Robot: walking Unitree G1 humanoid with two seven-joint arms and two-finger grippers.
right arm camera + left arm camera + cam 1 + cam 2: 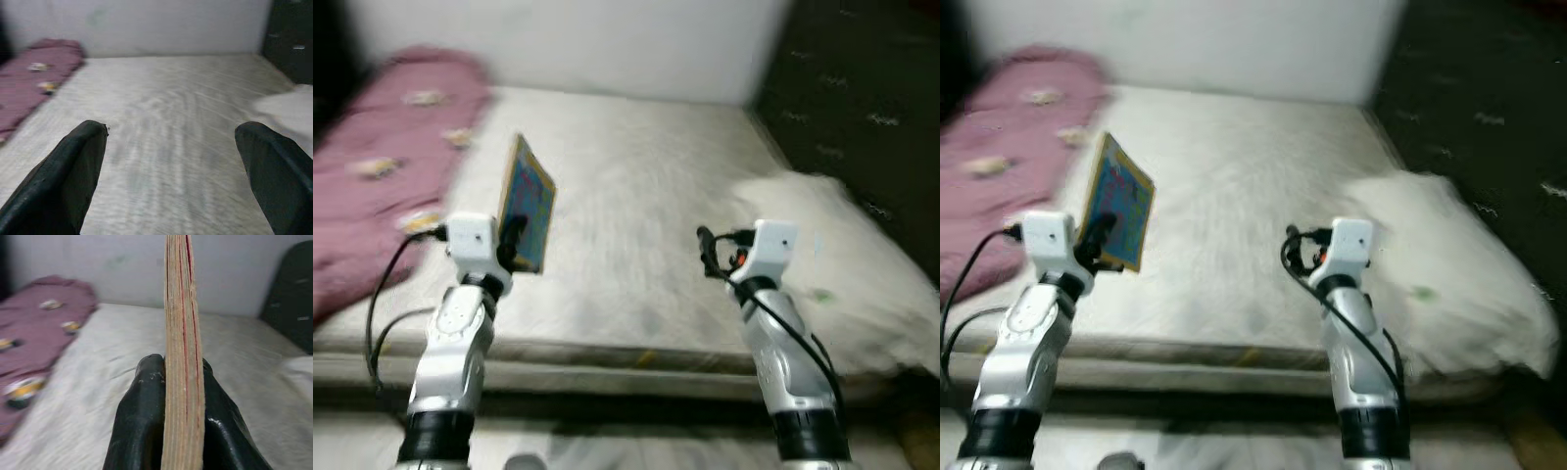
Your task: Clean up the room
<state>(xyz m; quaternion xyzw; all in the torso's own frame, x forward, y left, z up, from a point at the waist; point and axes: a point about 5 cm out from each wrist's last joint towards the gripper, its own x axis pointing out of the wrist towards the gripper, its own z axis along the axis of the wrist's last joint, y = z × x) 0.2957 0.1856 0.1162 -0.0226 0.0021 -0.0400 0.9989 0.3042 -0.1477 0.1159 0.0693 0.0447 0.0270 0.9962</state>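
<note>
Left eye view gives you the left gripper (514, 238) raised over the near part of the bed (636, 255), its black fingers clamped on the lower edge of a book (527, 204). You see the book standing upright above the wrist, tilted a little, its cover blue with a yellow border and some red; the print is too blurred to read. Your right gripper (707, 251) hovers over the mattress, well apart from the book, with a white pillow (842, 264) just beyond it on the right and a pink blanket (382, 166) bunched along the left side.

Right eye view shows you the same layout: the book (1118, 204) sticks up from the left gripper (1097, 235), clear of the mattress surface, while the right gripper (1293, 253) hangs near the pillow (1449, 274).

Left wrist view puts the book (183, 357) edge-on, straight between the two fingers (142, 421). You can see both pads pressed flat against its covers, pale page edges with a thin red line running upward, and the blanket (39, 328) behind.

Right wrist view shows you its two fingers (73, 171) spread wide, with nothing but bare white sheet (171, 147) between them.
</note>
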